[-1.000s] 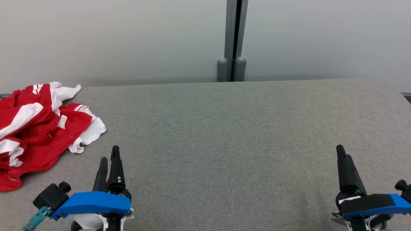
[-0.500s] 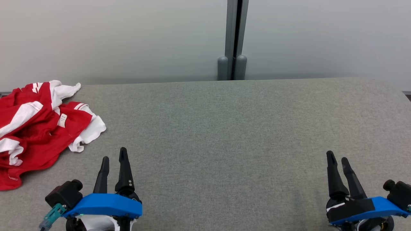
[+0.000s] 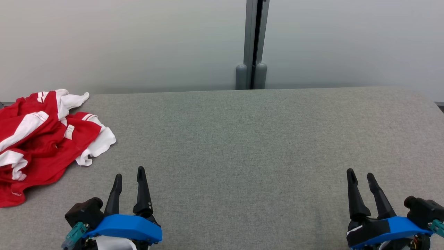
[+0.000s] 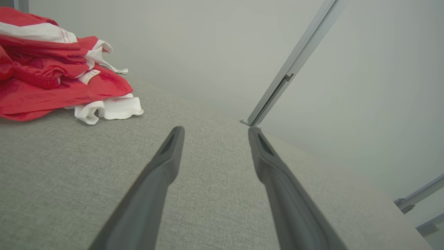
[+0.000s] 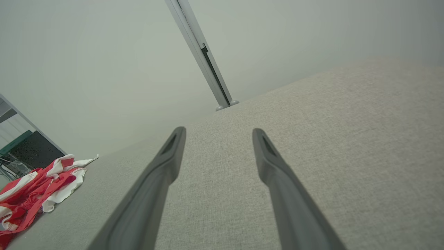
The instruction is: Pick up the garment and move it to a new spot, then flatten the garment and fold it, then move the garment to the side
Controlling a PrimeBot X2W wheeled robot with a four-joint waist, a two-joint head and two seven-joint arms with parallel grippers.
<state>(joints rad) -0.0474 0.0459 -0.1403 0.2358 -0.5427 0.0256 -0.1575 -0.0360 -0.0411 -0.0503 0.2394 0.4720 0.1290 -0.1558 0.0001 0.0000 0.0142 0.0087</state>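
Note:
A crumpled red and white garment (image 3: 41, 139) lies in a heap at the far left of the grey padded table (image 3: 242, 139). The left wrist view has the garment (image 4: 52, 80) at its upper left, and the right wrist view has the garment (image 5: 38, 187) at its lower left. My left gripper (image 3: 129, 177) hovers open over the table's front left, to the right of and nearer than the garment, with nothing between its fingers. Over the front right my right gripper (image 3: 360, 176) is open and empty too.
Behind the table stands a pale partition wall with a grey vertical post (image 3: 252, 45) at its middle. The table's far edge runs just below that wall. A dark monitor and cables (image 5: 31, 151) sit beyond the table's left end.
Both grippers have drawn back toward the table's front edge, the left one drifting slightly right and the right one slightly left. The garment has not moved.

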